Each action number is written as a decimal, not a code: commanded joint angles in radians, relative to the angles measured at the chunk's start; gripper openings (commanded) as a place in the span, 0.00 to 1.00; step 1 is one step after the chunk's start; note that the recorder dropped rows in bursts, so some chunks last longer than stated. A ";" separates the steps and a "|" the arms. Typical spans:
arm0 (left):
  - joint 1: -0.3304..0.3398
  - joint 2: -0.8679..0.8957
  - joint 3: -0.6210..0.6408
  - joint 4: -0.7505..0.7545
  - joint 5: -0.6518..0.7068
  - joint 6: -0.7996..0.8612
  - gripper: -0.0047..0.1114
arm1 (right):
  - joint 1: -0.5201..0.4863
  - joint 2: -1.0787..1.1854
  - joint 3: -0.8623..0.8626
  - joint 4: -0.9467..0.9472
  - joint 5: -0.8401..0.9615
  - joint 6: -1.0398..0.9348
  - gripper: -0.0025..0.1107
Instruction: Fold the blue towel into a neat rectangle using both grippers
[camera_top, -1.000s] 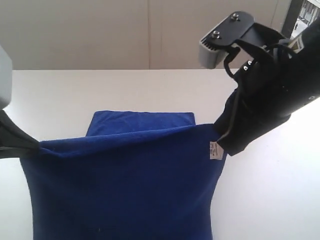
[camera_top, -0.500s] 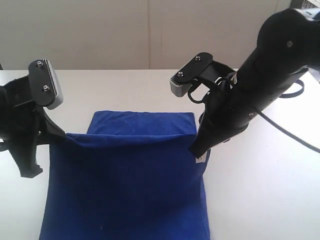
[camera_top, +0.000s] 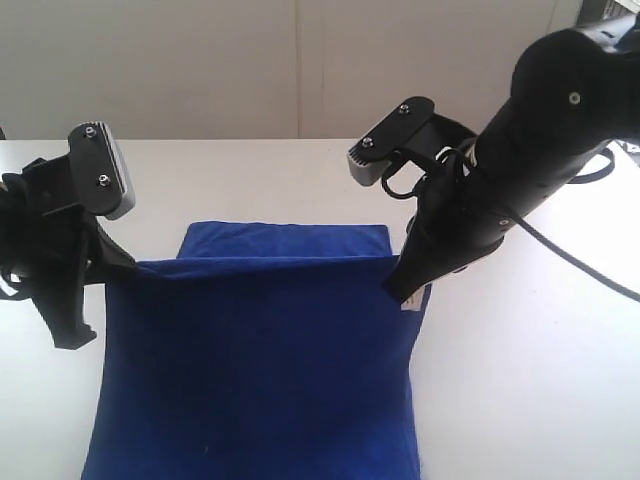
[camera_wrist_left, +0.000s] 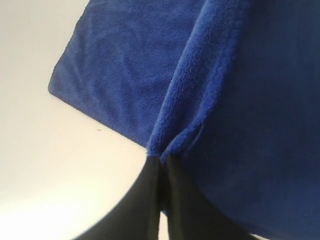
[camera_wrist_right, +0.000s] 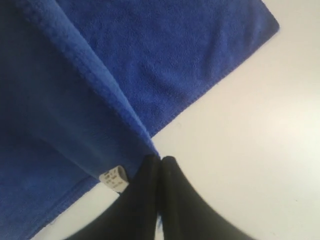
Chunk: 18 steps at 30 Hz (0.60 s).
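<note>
The blue towel hangs as a sheet between my two grippers, its far part lying flat on the white table. My left gripper is shut on the towel's left corner. My right gripper is shut on the right corner, beside the small white tag. The lifted edge runs nearly level between them, just in front of the far edge on the table. In both wrist views the black fingers pinch blue cloth.
A pale wall stands behind the table's far edge. Bare table surface lies to the left and right of the towel. A black cable trails from the right arm.
Both grippers have carried the held towel edge away from the camera toward the far edge on the table. Over the last half second the movement is small.
</note>
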 joint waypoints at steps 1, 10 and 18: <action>-0.008 -0.003 0.001 -0.022 -0.022 0.001 0.04 | 0.000 -0.020 0.003 -0.040 -0.008 0.028 0.02; -0.008 -0.013 0.001 -0.031 -0.102 0.001 0.04 | 0.000 -0.065 -0.024 -0.045 -0.046 0.029 0.02; -0.008 0.029 0.001 -0.031 -0.147 0.001 0.04 | 0.000 -0.016 -0.025 -0.091 -0.070 0.052 0.02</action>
